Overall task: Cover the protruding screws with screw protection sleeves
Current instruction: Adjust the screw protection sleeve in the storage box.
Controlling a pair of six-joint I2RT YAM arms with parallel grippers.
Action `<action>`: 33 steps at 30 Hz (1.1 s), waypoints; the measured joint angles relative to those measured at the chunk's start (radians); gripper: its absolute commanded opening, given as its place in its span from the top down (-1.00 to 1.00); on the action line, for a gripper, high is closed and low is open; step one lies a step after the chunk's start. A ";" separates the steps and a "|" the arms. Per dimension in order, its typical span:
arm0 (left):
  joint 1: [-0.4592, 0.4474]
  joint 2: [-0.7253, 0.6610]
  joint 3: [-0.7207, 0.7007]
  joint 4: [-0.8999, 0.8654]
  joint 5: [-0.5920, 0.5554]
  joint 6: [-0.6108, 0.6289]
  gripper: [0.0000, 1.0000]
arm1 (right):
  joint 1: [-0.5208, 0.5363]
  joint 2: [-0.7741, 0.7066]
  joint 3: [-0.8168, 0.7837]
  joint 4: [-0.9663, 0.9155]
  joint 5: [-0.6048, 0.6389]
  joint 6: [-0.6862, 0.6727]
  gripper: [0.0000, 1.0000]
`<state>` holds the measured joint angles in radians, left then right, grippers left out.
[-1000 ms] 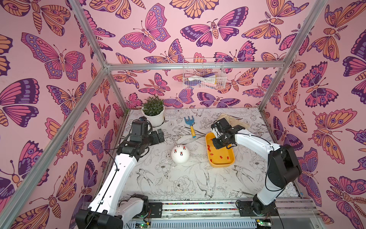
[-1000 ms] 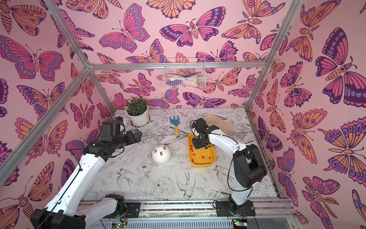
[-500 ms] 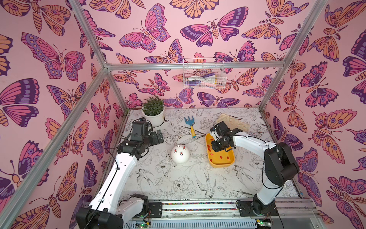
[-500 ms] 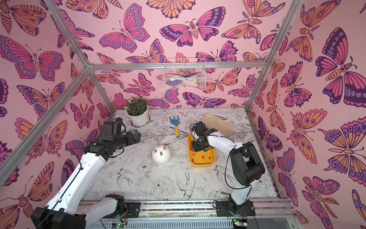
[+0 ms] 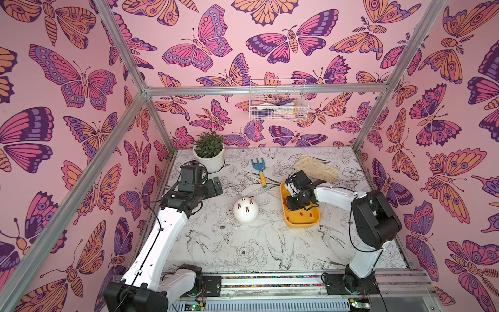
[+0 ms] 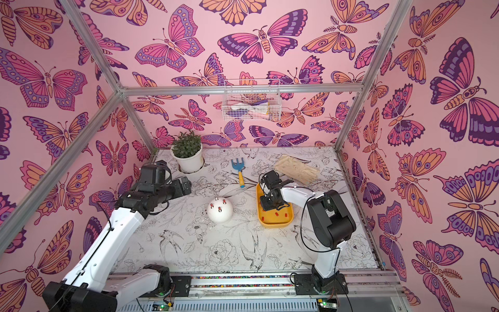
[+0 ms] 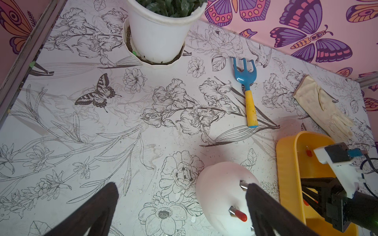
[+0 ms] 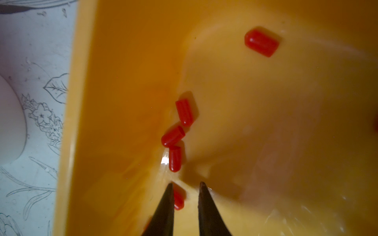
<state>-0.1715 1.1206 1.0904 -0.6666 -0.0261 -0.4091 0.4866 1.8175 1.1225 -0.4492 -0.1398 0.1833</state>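
Note:
A white dome [image 5: 245, 216] [image 6: 220, 216] stands mid-table; three of its protruding screws wear red caps, and one bare stud [image 5: 243, 199] sticks up at its far side. In the left wrist view the dome [image 7: 221, 194] shows a bare stud [image 7: 243, 185] and a capped one [image 7: 240, 215]. My left gripper [image 5: 216, 186] [image 7: 182, 187] hangs wide open to the dome's left, holding nothing. My right gripper [image 5: 293, 205] [image 8: 186, 185] is down in the yellow tray [image 5: 302, 224] [image 8: 86, 122], jaws narrowly apart. One screw protection sleeve [image 8: 178, 200] lies between them against one finger; the other finger stands clear. Several more sleeves [image 8: 175, 158] lie just ahead.
A potted plant [image 5: 209, 154] stands at the back left. A blue and yellow hand rake [image 5: 259, 173] lies behind the dome. A beige glove [image 5: 316, 166] lies behind the tray. A wire basket [image 5: 278, 102] hangs on the back wall.
My right gripper has come down lower into the tray and a little nearer, its elbow folding in. The left arm has barely moved and stays open.

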 measured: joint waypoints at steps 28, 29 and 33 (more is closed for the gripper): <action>0.000 0.007 0.005 -0.001 -0.002 -0.003 -0.99 | 0.000 0.032 0.002 0.047 -0.038 0.000 0.49; 0.000 0.007 0.005 -0.001 -0.002 -0.003 -1.00 | 0.000 0.034 0.005 0.047 -0.039 -0.001 0.49; 0.000 0.007 0.005 -0.001 -0.002 -0.004 -0.99 | 0.000 0.044 0.016 0.049 -0.040 -0.001 0.53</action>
<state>-0.1719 1.1278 1.0958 -0.6674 -0.0280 -0.4129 0.4866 1.8618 1.1381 -0.4000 -0.1802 0.1822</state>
